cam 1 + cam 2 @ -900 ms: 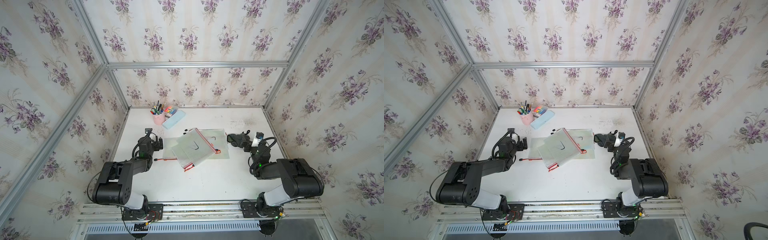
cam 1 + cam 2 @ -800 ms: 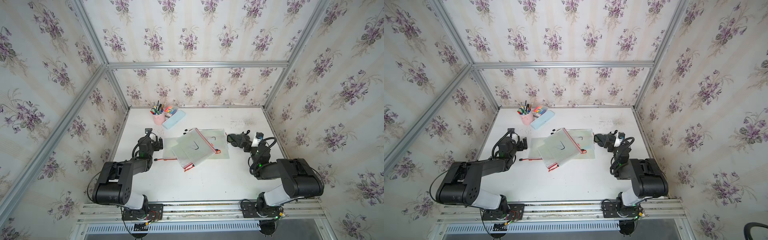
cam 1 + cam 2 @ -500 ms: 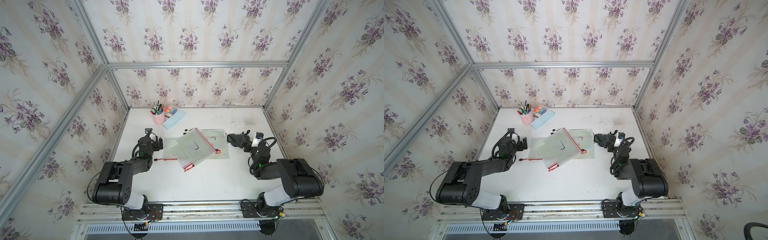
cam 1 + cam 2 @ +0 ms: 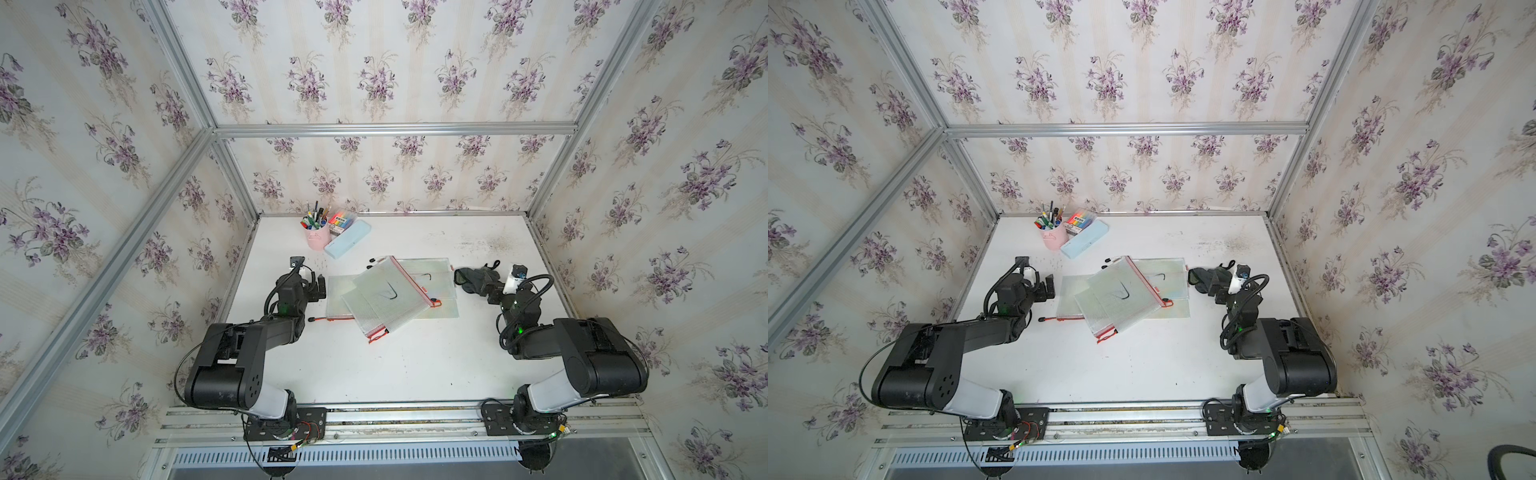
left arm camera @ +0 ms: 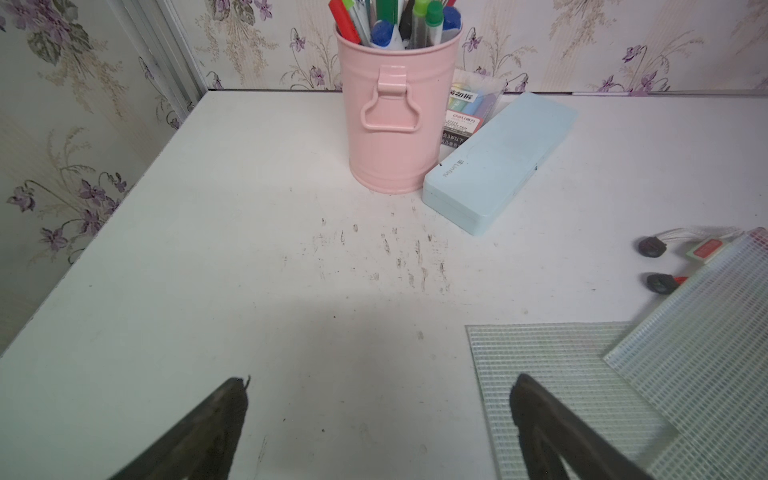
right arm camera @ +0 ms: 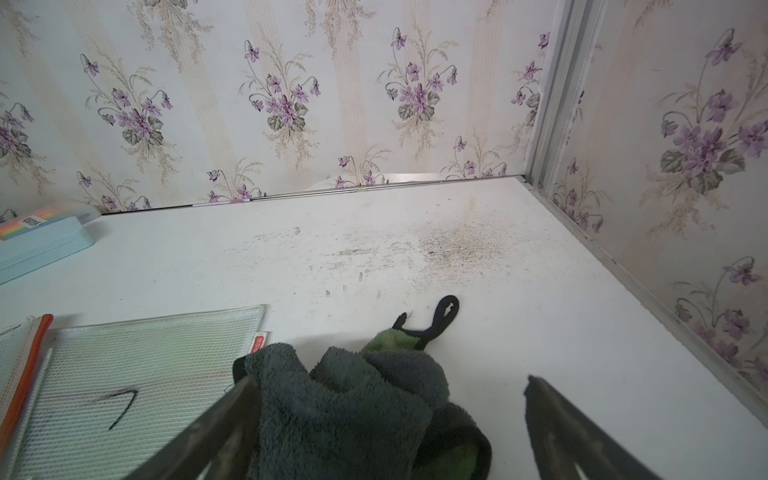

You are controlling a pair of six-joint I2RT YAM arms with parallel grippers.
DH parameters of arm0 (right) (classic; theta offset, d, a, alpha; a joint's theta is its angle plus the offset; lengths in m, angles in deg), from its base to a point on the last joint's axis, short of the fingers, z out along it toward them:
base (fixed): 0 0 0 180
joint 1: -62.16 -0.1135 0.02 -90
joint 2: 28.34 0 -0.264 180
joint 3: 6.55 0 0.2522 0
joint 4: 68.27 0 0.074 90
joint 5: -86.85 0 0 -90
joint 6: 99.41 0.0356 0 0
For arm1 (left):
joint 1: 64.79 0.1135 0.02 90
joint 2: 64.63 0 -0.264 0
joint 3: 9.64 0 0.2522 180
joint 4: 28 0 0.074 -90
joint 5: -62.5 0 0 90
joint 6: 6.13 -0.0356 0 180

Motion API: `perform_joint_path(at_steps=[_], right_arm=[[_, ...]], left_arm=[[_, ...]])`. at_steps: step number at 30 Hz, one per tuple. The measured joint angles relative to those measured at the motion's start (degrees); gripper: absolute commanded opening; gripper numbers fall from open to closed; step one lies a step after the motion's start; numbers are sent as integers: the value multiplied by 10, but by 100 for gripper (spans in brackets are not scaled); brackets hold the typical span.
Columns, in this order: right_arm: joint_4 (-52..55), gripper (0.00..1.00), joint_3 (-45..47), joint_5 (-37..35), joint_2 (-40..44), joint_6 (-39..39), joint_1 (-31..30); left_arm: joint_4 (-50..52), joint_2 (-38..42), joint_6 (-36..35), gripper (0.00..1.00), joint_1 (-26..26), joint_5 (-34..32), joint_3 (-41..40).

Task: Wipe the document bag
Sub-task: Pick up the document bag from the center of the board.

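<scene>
Translucent mesh document bags lie overlapping in the middle of the white table [image 4: 415,357]. The topmost document bag [image 4: 388,297] [image 4: 1121,297] is tilted, has a red zipper and carries a black pen mark [image 4: 390,293]. A bag behind it [image 6: 137,374] also has a black mark. A crumpled dark grey cloth [image 4: 473,277] [image 6: 353,407] with a green inner side lies to the right of the bags. My right gripper [image 4: 484,286] [image 6: 386,386] is open and empty, its fingers above the table near the cloth. My left gripper [image 4: 316,286] [image 5: 379,380] is open and empty at the left bag's edge [image 5: 552,374].
A pink pen pot [image 4: 316,237] [image 5: 395,124], a pale blue pencil case [image 4: 347,239] [image 5: 498,166] and a pack of markers [image 4: 340,218] stand at the back left. Flowered walls close in the table on three sides. Dirty scuffs mark the back right of the table [image 4: 494,241].
</scene>
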Motion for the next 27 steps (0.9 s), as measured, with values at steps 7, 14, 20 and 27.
perform_joint_path(at_steps=[7, 14, 20, 27], right_arm=[[322, 98, -246, -66, 47, 45, 3], [640, 87, -411, 16, -22, 92, -27], [751, 80, -529, 102, -106, 43, -167], [821, 73, -623, 146, -243, 12, -264]], left_arm=[[213, 87, 9, 100, 0, 14, 165], [479, 70, 49, 100, -42, 81, 330], [611, 8, 131, 100, -109, 136, 386], [647, -46, 220, 99, -169, 202, 357]])
